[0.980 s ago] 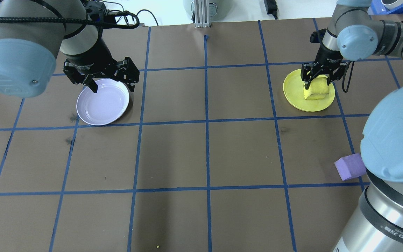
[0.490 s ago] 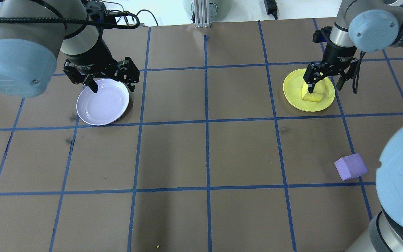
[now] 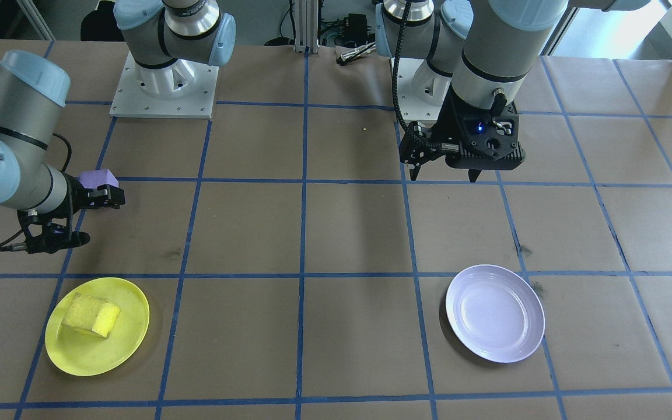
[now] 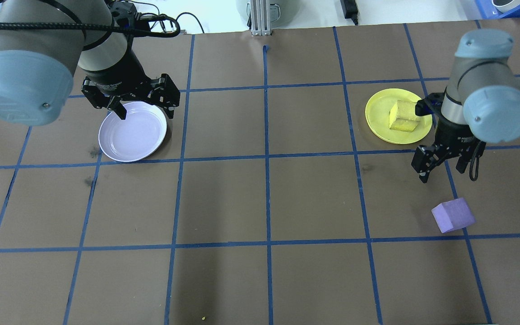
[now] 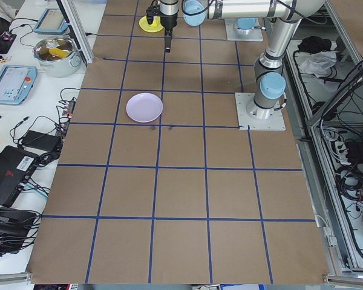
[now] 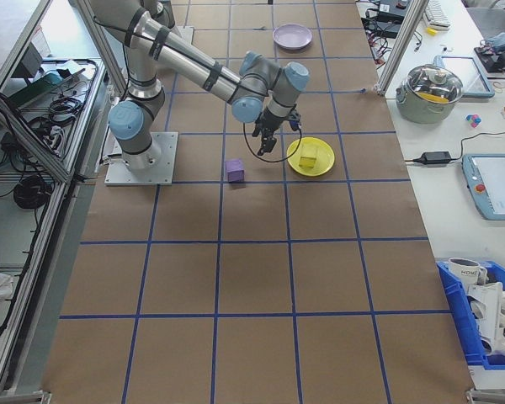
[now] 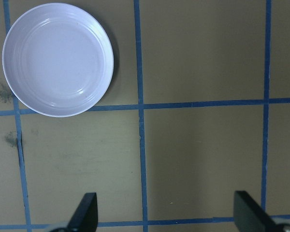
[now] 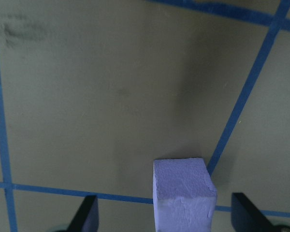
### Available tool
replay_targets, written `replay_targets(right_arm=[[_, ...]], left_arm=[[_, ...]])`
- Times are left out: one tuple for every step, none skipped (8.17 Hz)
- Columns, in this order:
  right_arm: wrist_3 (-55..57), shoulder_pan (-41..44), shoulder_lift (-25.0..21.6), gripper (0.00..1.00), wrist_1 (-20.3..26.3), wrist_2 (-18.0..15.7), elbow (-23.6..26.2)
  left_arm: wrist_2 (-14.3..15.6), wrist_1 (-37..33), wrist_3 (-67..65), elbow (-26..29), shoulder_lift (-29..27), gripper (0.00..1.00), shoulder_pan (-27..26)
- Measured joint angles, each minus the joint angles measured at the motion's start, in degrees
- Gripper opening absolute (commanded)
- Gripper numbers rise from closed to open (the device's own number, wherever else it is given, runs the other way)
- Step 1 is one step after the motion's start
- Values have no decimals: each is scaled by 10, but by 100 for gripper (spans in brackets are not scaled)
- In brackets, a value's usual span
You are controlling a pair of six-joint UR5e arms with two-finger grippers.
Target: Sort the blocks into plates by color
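The yellow block lies inside the yellow plate at the far right, seen also as block in plate. My right gripper is open and hovers between that plate and the light purple block. In the right wrist view the purple block sits on the table below and between the fingers. The lavender plate is empty. My left gripper hangs open on the robot's side of it, and the plate shows in the left wrist view's upper left.
Brown paper with a blue tape grid covers the table. The arm bases stand at the robot's side. A side table beyond the far edge holds a pot, a tablet and cables. A blue bin sits nearby.
My right gripper let go of the yellow block in the yellow plate, lifted and moved toward the robot, to near the purple block. The left arm has not moved.
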Motion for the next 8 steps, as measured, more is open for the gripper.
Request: replay_targets(right_arm=[[-19,-7,-21,96,-49,-16,57],[-37,-11,-33,95,-94,-36,93],[-56,-13,-39,95,-117,-52,111],[-75,-19,-40,95,-127,-59,120],[-87,-29,-36,95,-127,-59,126],[-95,-37,-27,93,-124,-56,132],[-99,-42,-17,76,-123,-54,138],[-100,-44,-9,53,-123,-52,146]], left_arm=[[0,0,0,0,0,100,0],[0,0,0,0,0,100,0],[0,0,0,0,-1,100,0],[0,0,0,0,-1,100,0],[0,0,0,0,-1,100,0],[0,0,0,0,-1,100,0],[-1,0,0,0,-1,100,0],[-1,0,0,0,-1,100,0]])
